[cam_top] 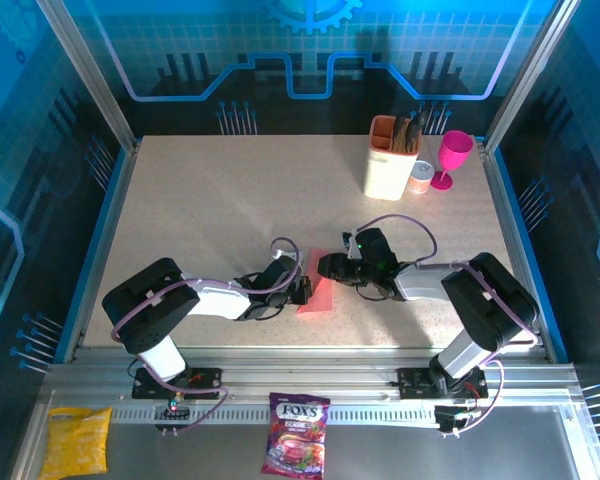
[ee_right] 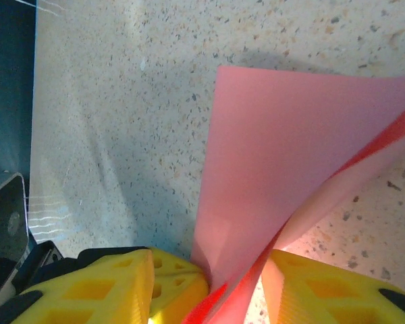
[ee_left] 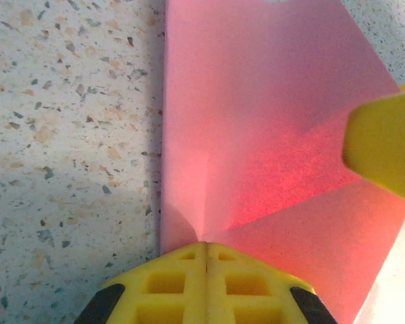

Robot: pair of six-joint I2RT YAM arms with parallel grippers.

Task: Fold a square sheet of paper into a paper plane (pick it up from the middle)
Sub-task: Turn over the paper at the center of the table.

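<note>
The paper plane (cam_top: 316,296) is a partly folded salmon-pink sheet lying near the table's front middle, between the two arms. My left gripper (cam_top: 302,290) comes at it from the left. In the left wrist view its yellow jaws (ee_left: 206,246) are pressed together on the paper's near edge (ee_left: 256,121), and a crease fans out from the pinch. My right gripper (cam_top: 325,268) reaches in from the right. In the right wrist view it (ee_right: 212,270) stands open astride a raised flap of the paper (ee_right: 283,148). One of its fingers (ee_left: 385,148) shows over the sheet's right side.
At the back right stand a cream holder with tools (cam_top: 390,160), a small white cup (cam_top: 420,178) and a magenta goblet (cam_top: 452,158). A candy bag (cam_top: 298,432) and a yellow packet (cam_top: 75,440) lie on the metal ledge in front of the arm bases.
</note>
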